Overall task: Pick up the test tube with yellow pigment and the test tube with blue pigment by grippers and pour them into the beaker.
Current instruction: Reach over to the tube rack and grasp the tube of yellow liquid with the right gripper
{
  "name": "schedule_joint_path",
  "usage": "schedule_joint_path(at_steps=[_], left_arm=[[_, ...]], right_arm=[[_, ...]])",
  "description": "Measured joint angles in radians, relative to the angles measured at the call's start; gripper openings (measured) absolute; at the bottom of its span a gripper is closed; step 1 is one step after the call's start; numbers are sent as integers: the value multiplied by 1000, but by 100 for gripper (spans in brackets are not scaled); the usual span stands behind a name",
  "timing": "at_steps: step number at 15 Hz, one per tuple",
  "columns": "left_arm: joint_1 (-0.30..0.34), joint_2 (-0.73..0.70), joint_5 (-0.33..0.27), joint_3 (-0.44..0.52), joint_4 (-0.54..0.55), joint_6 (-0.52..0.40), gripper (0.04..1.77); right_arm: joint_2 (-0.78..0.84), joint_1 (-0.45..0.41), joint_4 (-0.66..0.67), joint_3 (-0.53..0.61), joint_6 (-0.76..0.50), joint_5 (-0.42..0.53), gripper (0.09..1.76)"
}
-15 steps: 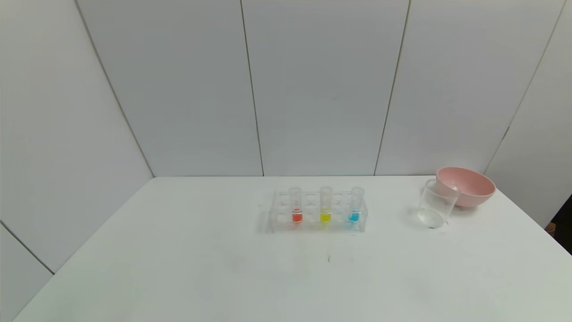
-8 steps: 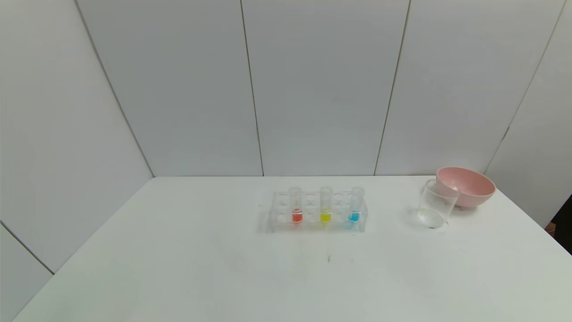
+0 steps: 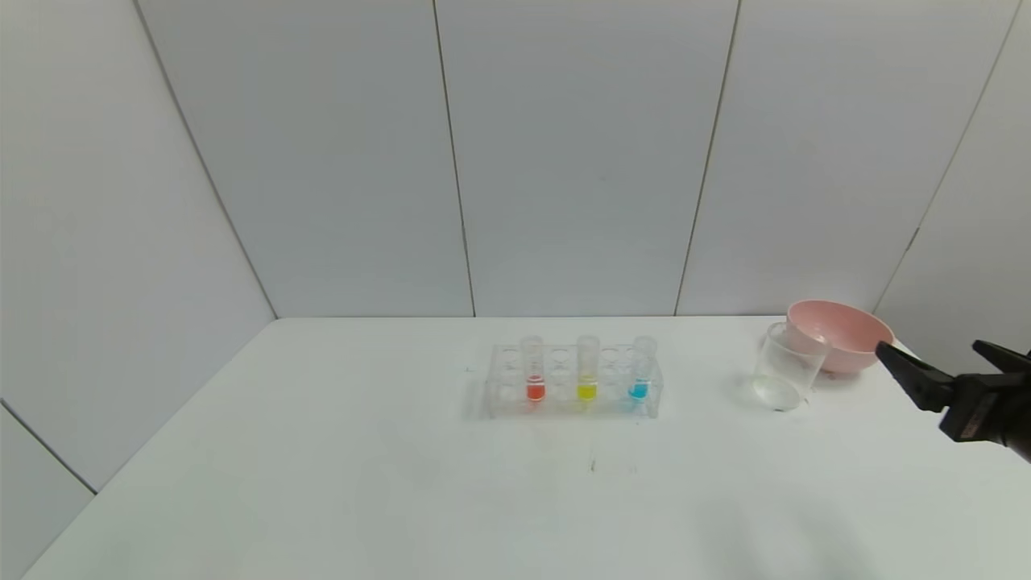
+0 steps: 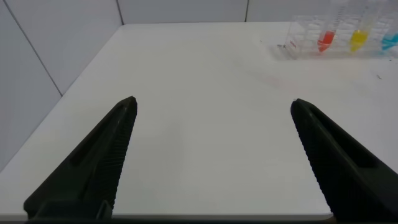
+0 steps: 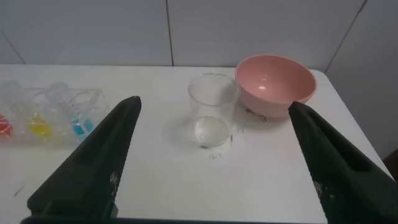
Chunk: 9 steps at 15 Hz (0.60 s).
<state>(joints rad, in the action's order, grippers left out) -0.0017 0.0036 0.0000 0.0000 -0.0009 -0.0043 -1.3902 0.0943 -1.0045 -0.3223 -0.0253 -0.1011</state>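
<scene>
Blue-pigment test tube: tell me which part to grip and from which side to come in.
Grip the test tube with blue pigment by its clear upper end, the only part standing free above the tube rack. It stands upright at the rack's right end, so come from above or the right. The right gripper, jaws open, is nearest; steer past the beaker.

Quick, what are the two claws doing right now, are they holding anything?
Left gripper: open, holding nothing, well above the bare near-left table.
Right gripper: open, holding nothing, at the table's right edge near the beaker.
</scene>
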Motion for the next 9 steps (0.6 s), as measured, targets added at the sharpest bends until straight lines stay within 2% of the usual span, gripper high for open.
schedule_joint_path(at_steps=[2, 7, 9], left_arm=[[0, 0, 0, 0, 0, 0, 176], [0, 0, 0, 0, 0, 0, 176], [0, 0, 0, 0, 0, 0, 176]], right_arm=[[-97, 101, -37, -53, -1, -114, 171], [-271, 443, -26, -238, -25, -420, 171], [-360, 570, -20, -331, -44, -512, 171]])
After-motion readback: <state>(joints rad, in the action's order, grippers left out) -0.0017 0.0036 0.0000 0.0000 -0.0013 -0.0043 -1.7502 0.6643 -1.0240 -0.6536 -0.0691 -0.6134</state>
